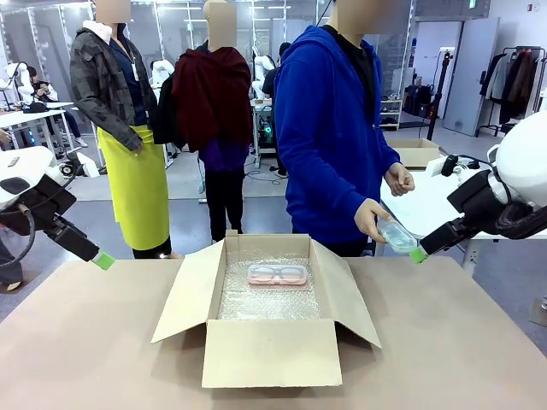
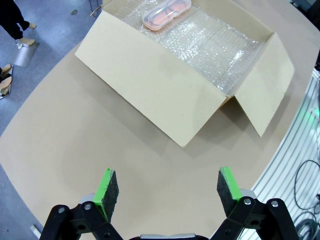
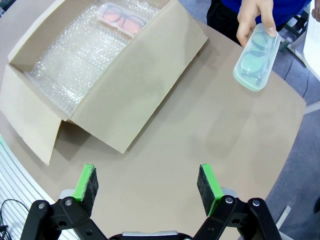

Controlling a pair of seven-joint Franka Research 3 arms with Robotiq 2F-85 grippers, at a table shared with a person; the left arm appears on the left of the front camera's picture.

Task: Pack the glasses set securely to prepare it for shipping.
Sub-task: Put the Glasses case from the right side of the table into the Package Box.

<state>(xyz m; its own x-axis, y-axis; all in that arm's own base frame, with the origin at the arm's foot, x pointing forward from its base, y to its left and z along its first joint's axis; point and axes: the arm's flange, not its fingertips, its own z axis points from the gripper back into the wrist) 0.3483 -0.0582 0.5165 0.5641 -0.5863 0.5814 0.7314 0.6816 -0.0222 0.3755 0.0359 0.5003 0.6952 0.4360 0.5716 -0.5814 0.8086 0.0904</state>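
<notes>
A pink glasses case (image 1: 278, 274) lies on the bubble wrap at the far end of the open cardboard box (image 1: 269, 352); the same pink case (image 2: 166, 13) (image 3: 122, 17) appears in both wrist views. A person in a blue hoodie holds the mint-green case (image 1: 398, 237) (image 3: 257, 58) in one hand (image 1: 371, 219) above the table's far right. My right gripper (image 1: 418, 254) (image 3: 148, 186) hovers open and empty, just right of that case. My left gripper (image 1: 103, 260) (image 2: 169, 193) is open and empty above the table's left side.
The box (image 2: 155, 85) (image 3: 130, 82) has its flaps spread outward at the table's middle. Bare tabletop (image 1: 85, 342) lies to both sides of it. Two dressed mannequins stand behind the table, farther off.
</notes>
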